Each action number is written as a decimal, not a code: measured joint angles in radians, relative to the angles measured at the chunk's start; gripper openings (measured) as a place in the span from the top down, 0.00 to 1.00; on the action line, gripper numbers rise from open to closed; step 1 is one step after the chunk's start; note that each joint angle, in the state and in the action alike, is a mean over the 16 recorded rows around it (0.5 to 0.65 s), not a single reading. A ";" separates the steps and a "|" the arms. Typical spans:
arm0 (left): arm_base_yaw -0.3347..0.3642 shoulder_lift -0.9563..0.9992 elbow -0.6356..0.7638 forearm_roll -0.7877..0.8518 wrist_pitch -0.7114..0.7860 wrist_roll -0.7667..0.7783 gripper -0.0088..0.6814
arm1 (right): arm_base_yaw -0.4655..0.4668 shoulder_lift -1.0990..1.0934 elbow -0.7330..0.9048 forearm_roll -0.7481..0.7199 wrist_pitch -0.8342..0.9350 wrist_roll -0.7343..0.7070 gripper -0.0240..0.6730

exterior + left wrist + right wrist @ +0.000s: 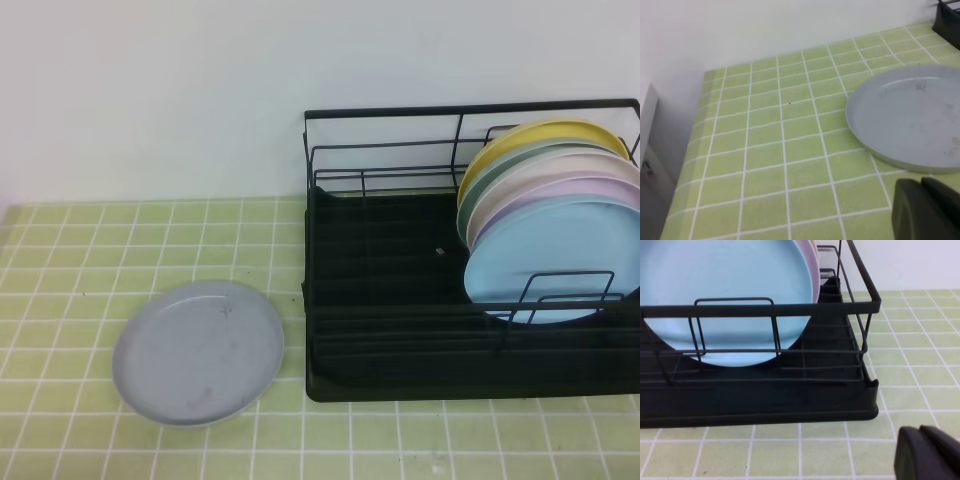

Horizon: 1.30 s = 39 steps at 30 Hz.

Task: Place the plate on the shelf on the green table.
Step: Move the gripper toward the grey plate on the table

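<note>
**Plate flat on tiles, both grippers closed and clear of it**

Exterior high view. The plate (pixel 198 352), pale grey, lies flat on the green table (pixel 60 260), just beside the left edge of the shelf (pixel 390 300) but apart from it. Its position suits the task's end state: it rests on the tiles, not in the rack. The shelf holds a row of upright plates at its right end, leaning against one another and kept standing by the wire dividers; the light blue plate (pixel 550 260) is foremost, with a lilac plate (pixel 600 185) behind it. The left part of the ridged tray is unoccupied. Neither arm appears in this view.

Left wrist view. The left gripper (pixel 925 210) shows as a dark shape at the lower right, fingers together, holding nothing. It sits near the plate's (pixel 910 117) closest rim without touching it.

Right wrist view. The right gripper (pixel 927 452) is likewise closed and empty, low over the tiles beside the shelf's right front corner (pixel 860 405). The light blue plate (pixel 725 295) stands behind the front rail, which stops it sliding forward.
</note>
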 joint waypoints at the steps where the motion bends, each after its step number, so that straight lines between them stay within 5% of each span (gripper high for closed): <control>1: 0.000 0.000 0.000 0.007 0.000 -0.007 0.99 | 0.000 0.000 0.000 0.000 0.000 0.000 0.97; 39: 0.000 0.001 0.000 0.095 -0.004 -0.090 0.99 | 0.000 0.002 0.000 -0.002 0.001 0.000 0.97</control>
